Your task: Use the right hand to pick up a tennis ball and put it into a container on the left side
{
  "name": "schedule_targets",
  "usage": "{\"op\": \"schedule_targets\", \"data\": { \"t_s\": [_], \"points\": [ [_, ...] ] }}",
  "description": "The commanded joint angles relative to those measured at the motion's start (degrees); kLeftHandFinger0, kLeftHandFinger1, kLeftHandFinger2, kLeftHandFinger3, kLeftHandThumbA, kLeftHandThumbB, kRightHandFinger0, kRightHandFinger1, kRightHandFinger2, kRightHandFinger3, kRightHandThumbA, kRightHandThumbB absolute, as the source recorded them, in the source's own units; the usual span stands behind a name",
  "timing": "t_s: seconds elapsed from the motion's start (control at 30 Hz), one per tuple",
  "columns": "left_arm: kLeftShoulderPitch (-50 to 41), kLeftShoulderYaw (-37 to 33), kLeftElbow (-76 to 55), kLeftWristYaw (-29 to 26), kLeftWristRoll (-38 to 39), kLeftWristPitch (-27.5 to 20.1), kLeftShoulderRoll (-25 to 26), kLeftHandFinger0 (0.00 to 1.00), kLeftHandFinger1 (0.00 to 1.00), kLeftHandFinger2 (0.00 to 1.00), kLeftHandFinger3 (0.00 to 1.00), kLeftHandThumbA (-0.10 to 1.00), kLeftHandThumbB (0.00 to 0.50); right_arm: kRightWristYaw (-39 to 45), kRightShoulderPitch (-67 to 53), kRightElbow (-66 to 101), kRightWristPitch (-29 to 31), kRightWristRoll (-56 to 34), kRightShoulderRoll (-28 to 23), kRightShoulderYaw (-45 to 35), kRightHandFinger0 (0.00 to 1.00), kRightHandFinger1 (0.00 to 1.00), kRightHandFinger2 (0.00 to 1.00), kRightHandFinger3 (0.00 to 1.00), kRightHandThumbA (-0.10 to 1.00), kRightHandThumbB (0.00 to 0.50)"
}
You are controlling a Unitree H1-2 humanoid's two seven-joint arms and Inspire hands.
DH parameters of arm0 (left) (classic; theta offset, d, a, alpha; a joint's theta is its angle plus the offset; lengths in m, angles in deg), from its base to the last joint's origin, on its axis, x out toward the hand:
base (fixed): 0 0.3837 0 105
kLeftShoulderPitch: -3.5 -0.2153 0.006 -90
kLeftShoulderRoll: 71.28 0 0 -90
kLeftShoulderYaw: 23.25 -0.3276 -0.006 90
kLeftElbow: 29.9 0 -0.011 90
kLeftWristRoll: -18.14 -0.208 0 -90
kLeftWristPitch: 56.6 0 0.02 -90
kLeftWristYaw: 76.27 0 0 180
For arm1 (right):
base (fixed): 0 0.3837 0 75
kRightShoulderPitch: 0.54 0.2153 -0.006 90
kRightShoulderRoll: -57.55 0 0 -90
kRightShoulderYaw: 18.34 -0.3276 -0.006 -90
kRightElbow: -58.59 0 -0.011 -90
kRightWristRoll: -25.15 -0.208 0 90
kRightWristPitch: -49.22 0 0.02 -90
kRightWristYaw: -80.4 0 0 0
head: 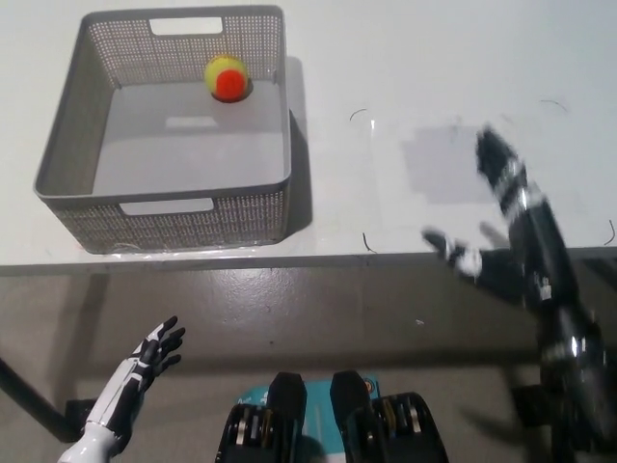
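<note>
A: Report the condition of the right hand.
B: The black right hand (501, 217) sits at the right of the frame over the table's front edge. It is blurred. Its fingers are spread apart and hold nothing.

A: And the left hand?
B: The white left hand (145, 362) rests at the lower left, below the table edge, over the floor. Its fingers are fanned out and it grips nothing.

A: What lies around the right hand?
B: Bare white table (405, 87), carrying a few thin dark marks and the arm's soft grey shadow. Nothing stands between the hand and the container.

A: Locate the container and its contents.
B: The grey basket (67, 154) occupies the upper left of the frame. It is square, with perforated mesh walls, a smooth solid floor and slot handles. The tennis ball (228, 77) lies inside, against the far wall and toward the right corner. The ball is yellow-green with an orange patch.
</note>
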Motion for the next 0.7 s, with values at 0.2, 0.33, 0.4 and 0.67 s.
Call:
{"op": "schedule_targets", "data": {
  "t_s": [0.2, 0.33, 0.4, 0.67],
  "points": [
    [0.51, 1.31, -1.05, -0.88, 1.27, -2.43, -1.39, 1.00, 1.00, 1.00, 1.00, 1.00, 0.295, 4.18, -3.23, -10.12, 10.61, -9.01, 1.87, 0.14, 1.00, 1.00, 1.00, 1.00, 1.00, 0.242],
    [0.10, 1.71, -1.18, -0.83, 1.38, -2.41, -1.71, 1.00, 1.00, 1.00, 1.00, 1.00, 0.307, 4.09, -6.25, -13.41, 11.18, -9.58, 2.56, -0.05, 1.00, 1.00, 1.00, 1.00, 1.00, 0.211],
    [-0.04, 1.85, -1.22, -0.60, 1.53, -2.46, -1.70, 1.00, 1.00, 1.00, 1.00, 1.00, 0.299, 3.96, -7.17, -15.03, 11.70, -10.25, 2.96, -0.52, 1.00, 1.00, 1.00, 1.00, 1.00, 0.203],
    [-0.99, 1.66, -0.57, -1.00, 0.72, -3.14, -2.37, 1.00, 1.00, 1.00, 1.00, 1.00, 0.276, 4.63, -9.19, -21.01, 13.74, -12.07, 2.70, -2.05, 1.00, 1.00, 1.00, 1.00, 1.00, 0.226]
  ]
}}
